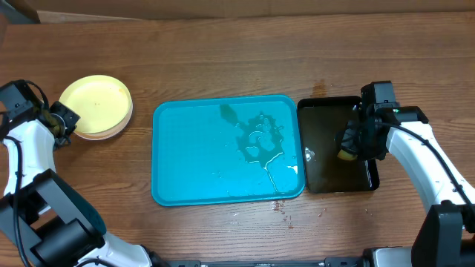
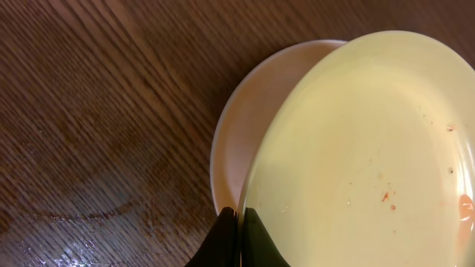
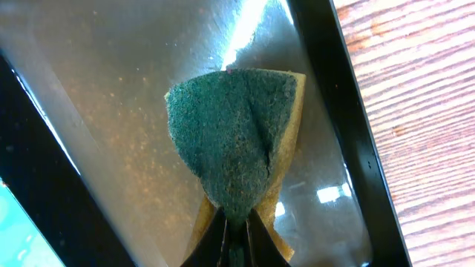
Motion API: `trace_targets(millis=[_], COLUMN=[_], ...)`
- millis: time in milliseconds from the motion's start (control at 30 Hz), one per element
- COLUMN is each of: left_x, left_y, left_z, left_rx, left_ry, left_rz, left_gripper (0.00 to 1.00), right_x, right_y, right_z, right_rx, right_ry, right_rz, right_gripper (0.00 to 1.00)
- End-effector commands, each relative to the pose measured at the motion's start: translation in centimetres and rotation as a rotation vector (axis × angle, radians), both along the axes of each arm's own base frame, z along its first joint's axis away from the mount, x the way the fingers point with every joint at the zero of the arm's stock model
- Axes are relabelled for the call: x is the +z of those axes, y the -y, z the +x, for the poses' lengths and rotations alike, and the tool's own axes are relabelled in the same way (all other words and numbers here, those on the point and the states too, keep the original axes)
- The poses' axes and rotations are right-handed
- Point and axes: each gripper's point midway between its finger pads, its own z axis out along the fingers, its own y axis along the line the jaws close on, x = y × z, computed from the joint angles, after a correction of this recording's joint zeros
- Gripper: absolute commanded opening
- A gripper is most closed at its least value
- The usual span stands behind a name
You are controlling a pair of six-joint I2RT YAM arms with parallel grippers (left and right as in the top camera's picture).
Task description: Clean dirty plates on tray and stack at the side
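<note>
— Left fingers [image 2: 220, 245]?
— Closed on the rim of the pale yellow-green round plate [image 2: 356, 148], askew on a white plate [image 2: 245, 119], upper left on the wooden tabletop [image 1: 223, 59].
— Right fingers [image 3: 210, 245]?
— Pinching a green-and-yellow sponge [image 3: 230, 141] over the black rectangular tray [image 3: 324, 74], beside the wet turquoise plastic tray [image 1: 193, 156] at centre.

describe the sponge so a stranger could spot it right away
Find the big turquoise tray mid-table; a smaller black tray sits beside its right edge. There the right tool pinches the sponge: green scouring face on yellow foam, the only soft thing around.
</note>
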Motion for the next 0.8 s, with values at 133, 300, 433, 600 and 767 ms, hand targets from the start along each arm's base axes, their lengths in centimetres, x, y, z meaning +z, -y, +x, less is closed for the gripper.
trace_targets(millis=[133,300,433,600,767], left_x=[-3.1,-2.8,-2.1,2.6,10.5], left_y=[-0.3,-0.7,0.4,4.4,10.3], left_z=[0.1,0.7,2.3,6.0,8.1], left_rx=[-0.013,-0.020,-0.128,-0.312,-0.485], left_ry=[-0.057,-0.033,0.037,0.234,0.379], left_rz=[-0.007,0.013,-0.014,-0.147,-0.163], left_gripper=[0.04,0.32,0.87,1.00,1.00], right_x=[-1.6,-2.9,-3.0,-1.7,3.9], right_y=[0.2,0.2,0.2,0.1,0.0], right_z=[-0.4,-0.5,-0.3,1.1,4.2], right_rx=[0.001,0.000,0.009,0.030,0.055], right_ry=[0.005,0.022,0.031,0.076,0.148], right_rz=[-0.006,-0.006,-0.007,-0.009,-0.013], right_gripper=[0.04,0.23,0.70,0.88,0.96])
